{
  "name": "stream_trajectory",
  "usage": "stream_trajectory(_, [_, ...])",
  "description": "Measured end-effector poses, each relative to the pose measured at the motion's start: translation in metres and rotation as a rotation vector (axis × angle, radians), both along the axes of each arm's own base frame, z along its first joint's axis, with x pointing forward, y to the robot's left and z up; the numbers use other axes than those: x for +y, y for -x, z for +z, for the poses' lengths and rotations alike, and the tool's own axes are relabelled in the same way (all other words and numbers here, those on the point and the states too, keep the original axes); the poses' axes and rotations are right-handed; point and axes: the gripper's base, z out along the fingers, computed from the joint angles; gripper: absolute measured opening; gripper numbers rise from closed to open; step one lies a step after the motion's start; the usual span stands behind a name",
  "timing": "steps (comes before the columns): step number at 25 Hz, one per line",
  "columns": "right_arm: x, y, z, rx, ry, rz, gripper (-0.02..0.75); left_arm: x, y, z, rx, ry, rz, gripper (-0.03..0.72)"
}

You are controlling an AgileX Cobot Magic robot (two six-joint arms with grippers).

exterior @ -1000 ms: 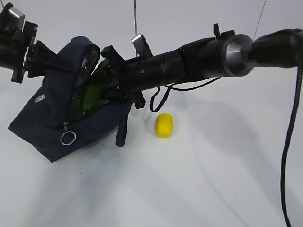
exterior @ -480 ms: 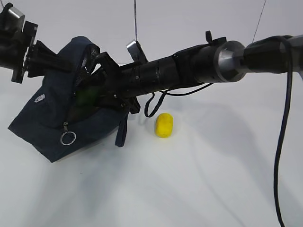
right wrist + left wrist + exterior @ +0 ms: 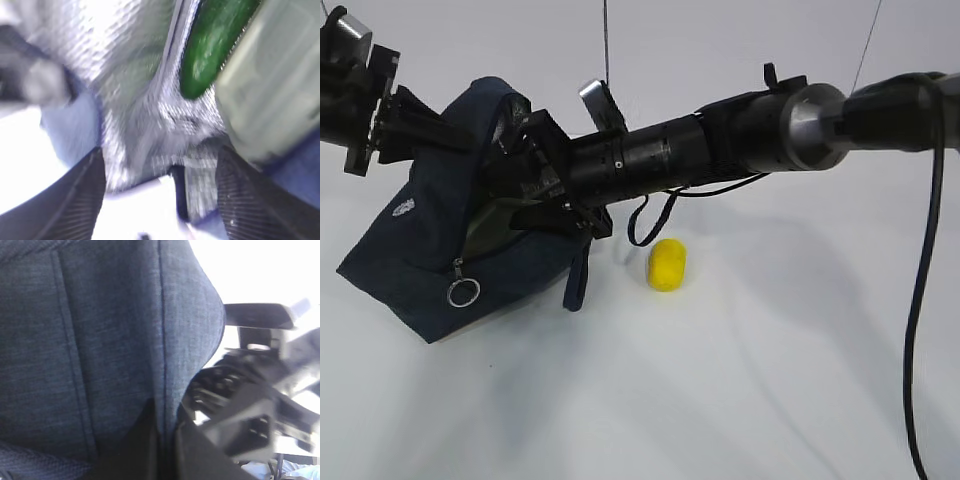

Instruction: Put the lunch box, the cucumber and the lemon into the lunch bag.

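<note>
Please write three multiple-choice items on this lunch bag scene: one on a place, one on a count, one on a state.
1. Where is the lemon?
A. On the table right of the lunch bag
B. Inside the lunch bag
C. Held in the right tool

2. How many of the three items to pack are inside the bag?
A. None
B. Two
C. Three

3. How are the right tool's fingers?
A. Shut on the cucumber
B. Spread apart with nothing between them
C. Shut on a bag handle

Answers:
1 A: the exterior view shows it lying on the white table beside the bag.
2 B: the right wrist view shows the cucumber and the lunch box against the foil lining; the lemon is outside.
3 B: the right wrist view shows both fingers wide apart, the cucumber lying beyond them.
</note>
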Motion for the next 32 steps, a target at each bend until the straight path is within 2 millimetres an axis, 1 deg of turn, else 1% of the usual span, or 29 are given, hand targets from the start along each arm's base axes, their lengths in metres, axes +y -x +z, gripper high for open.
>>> stream_trajectory(3, [-0.004, 0.001, 0.003, -0.038, -0.005, 0.042, 0.531, 0.000, 0.000, 0.000, 0.000, 0.000, 0.000, 0.000])
stream_trajectory(6, [-0.007, 0.003, 0.008, -0.074, 0.027, 0.072, 0.531, 0.000, 0.000, 0.000, 0.000, 0.000, 0.000, 0.001])
stream_trajectory(8, [-0.010, 0.006, 0.015, -0.105, 0.062, 0.102, 0.531, 0.000, 0.000, 0.000, 0.000, 0.000, 0.000, 0.000])
stream_trajectory(11, [-0.016, 0.013, 0.031, -0.145, 0.149, 0.136, 0.531, 0.000, 0.000, 0.000, 0.000, 0.000, 0.000, 0.000])
stream_trajectory(13, [-0.023, 0.017, 0.045, -0.163, 0.242, 0.131, 0.531, 0.000, 0.000, 0.000, 0.000, 0.000, 0.000, 0.000])
stream_trajectory(17, [-0.042, 0.026, 0.071, -0.177, 0.469, 0.078, 0.530, 0.000, 0.000, -0.001, 0.001, -0.010, -0.005, 0.000])
stream_trajectory(20, [-0.060, 0.031, 0.083, -0.155, 0.652, 0.003, 0.530, 0.001, 0.001, -0.002, 0.001, -0.024, -0.013, 0.000])
stream_trajectory(24, [-0.080, 0.034, 0.078, -0.056, 0.874, -0.064, 0.530, 0.001, 0.001, -0.002, 0.002, -0.025, -0.013, 0.000])
stream_trajectory(26, [-0.086, 0.034, 0.076, -0.022, 0.931, -0.094, 0.530, 0.001, 0.001, -0.002, 0.002, -0.025, -0.013, 0.000])
stream_trajectory(30, [-0.085, 0.028, 0.070, -0.003, 0.922, -0.153, 0.530, 0.001, 0.001, -0.002, 0.002, -0.025, -0.013, 0.001])
stream_trajectory(32, [-0.082, 0.025, 0.062, 0.019, 0.906, -0.162, 0.531, 0.001, 0.001, -0.002, 0.002, -0.025, -0.013, 0.000])
